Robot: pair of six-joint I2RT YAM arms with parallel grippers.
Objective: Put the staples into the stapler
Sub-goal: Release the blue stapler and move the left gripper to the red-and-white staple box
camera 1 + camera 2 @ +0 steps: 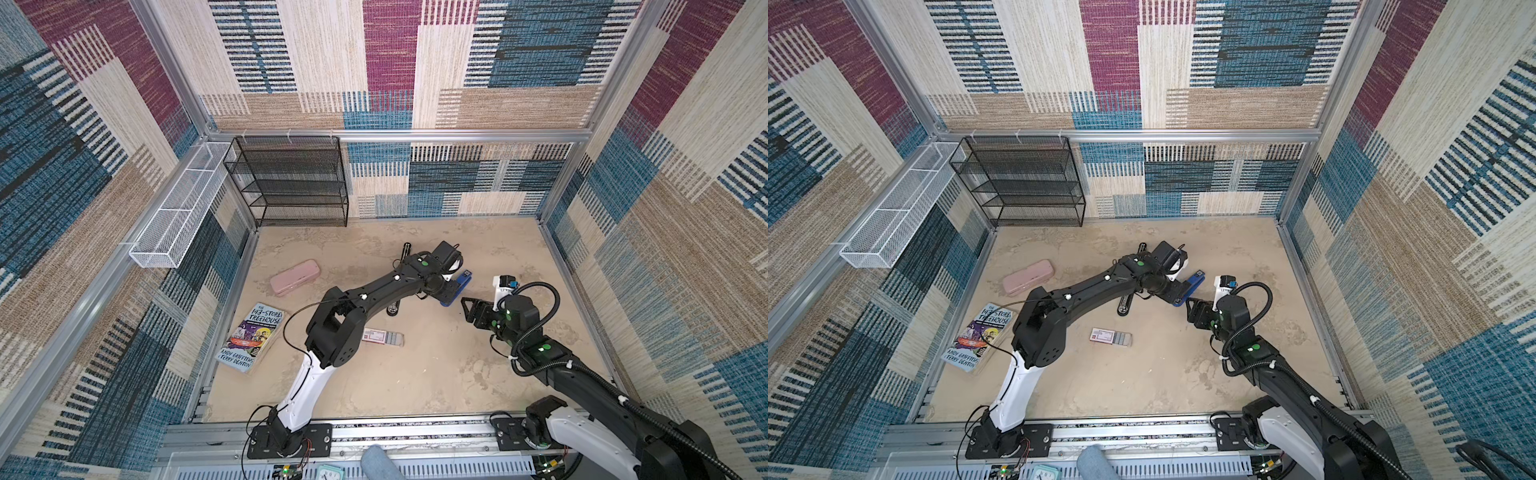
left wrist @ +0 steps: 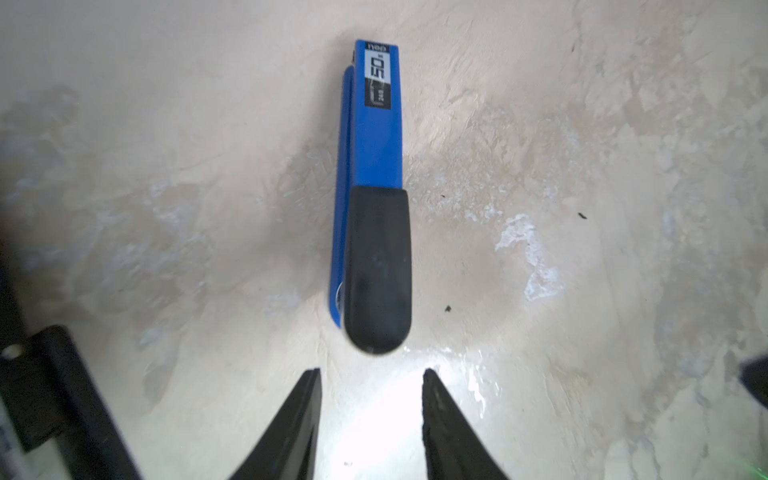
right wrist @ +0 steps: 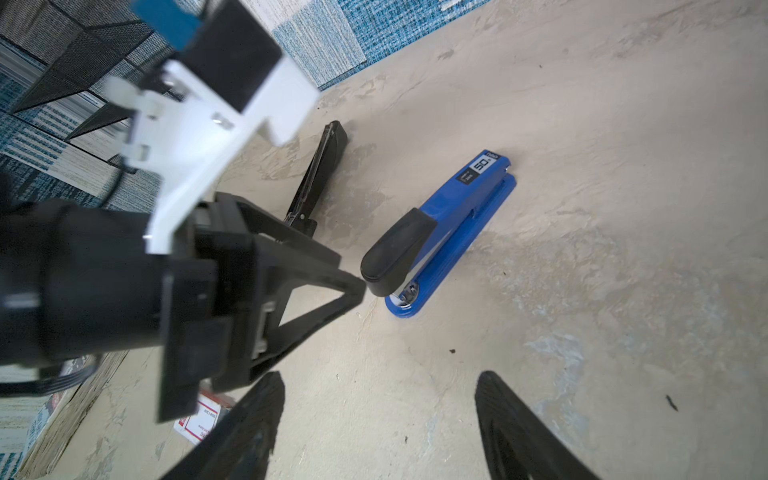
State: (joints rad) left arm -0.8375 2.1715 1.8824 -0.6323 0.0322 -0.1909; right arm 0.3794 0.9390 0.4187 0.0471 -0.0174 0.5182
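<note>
left gripper (image 2: 372, 372): nearest the lens. two black fingers (image 2: 299, 415) stand parted with nothing between them, tips just short of the stapler's black cap, not touching.
right gripper (image 3: 380, 376): fingers spread wide, empty, hovering near that same cap end.
stapler (image 2: 370, 137): blue, shut, flat on the table (image 2: 582, 208). lies lengthwise straight ahead of the left fingers, label end farthest from them. judged stiff and fairly heavy, with slick painted sides. the rubbery cap and the narrow flanks near the hinge look the surest hold, one gripper pinning the base while the top is raised.
staples (image 1: 394, 338): grey strips in a tray slid out of a white, red-edged box (image 1: 374, 335). nearer the arm bases than both grippers, well apart from either. judged light and brittle, apt to snap; pinch a strip gently by its long sides.
black stapler (image 3: 320, 174): off to one side of the left fingers, seemingly hinged open, apart from the blue one.
pink pencil case (image 1: 295, 277), book (image 1: 253, 336), black mesh rack (image 1: 291, 183), white mesh basket (image 1: 178, 208): all far from the fingers.
</note>
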